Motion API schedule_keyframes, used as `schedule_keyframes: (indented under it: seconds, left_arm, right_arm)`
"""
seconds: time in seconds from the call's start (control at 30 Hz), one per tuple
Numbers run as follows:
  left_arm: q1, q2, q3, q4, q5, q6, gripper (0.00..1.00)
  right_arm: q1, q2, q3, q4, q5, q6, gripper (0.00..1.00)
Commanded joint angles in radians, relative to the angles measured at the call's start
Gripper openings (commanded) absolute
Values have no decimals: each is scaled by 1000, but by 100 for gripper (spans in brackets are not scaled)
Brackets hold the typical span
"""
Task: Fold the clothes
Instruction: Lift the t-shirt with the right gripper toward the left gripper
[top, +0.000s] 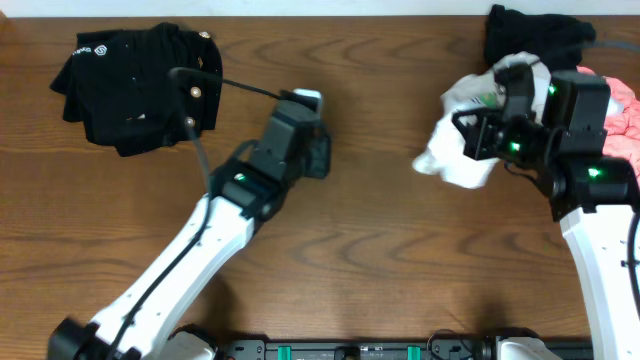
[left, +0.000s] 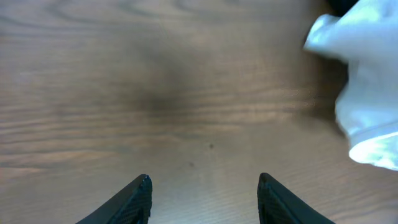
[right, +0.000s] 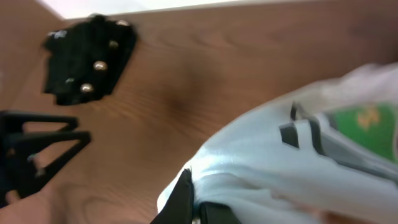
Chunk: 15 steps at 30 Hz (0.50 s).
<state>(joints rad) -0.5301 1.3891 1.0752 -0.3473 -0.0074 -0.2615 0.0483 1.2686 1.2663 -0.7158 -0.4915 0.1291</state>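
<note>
Wooden table (top: 380, 250), overhead: white T-shirt (top: 455, 150) bunched at right, black garment (top: 140, 85) far left | left wrist: left gripper (left: 205, 180) fingers apart, empty | right wrist: right gripper (right: 193, 199) pinches the white T-shirt; should draw it centre and spread flat before folding

The white T-shirt (right: 261, 168) is seen bunched across the lower right, with its green-and-black blocky print (right: 336, 127) shown near the right edge. A fold of its cloth is pinched between the closed fingers of the right gripper (right: 198, 202) at the bottom edge. A black garment with gold buttons (right: 87, 62) is laid on the brown worktop (right: 205, 62) at upper left, well apart from the shirt. A black open frame (right: 37, 152) of the left arm is seen at the left edge.
</note>
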Motion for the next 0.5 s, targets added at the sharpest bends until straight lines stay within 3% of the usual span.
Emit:
schedule_keyframes:
  seconds: [0.0, 0.27, 0.47]
  left_arm:
    - [22, -77, 12, -19, -8, 6, 55]
    - [23, -208, 12, -84, 0, 6, 55]
    - [23, -295, 12, -139, 27, 6, 55]
  right_arm:
    - [77, -19, 130, -36, 45, -60, 1]
    - [237, -19, 298, -41, 123, -60, 1]
    - [293, -18, 315, 20, 158, -48, 1]
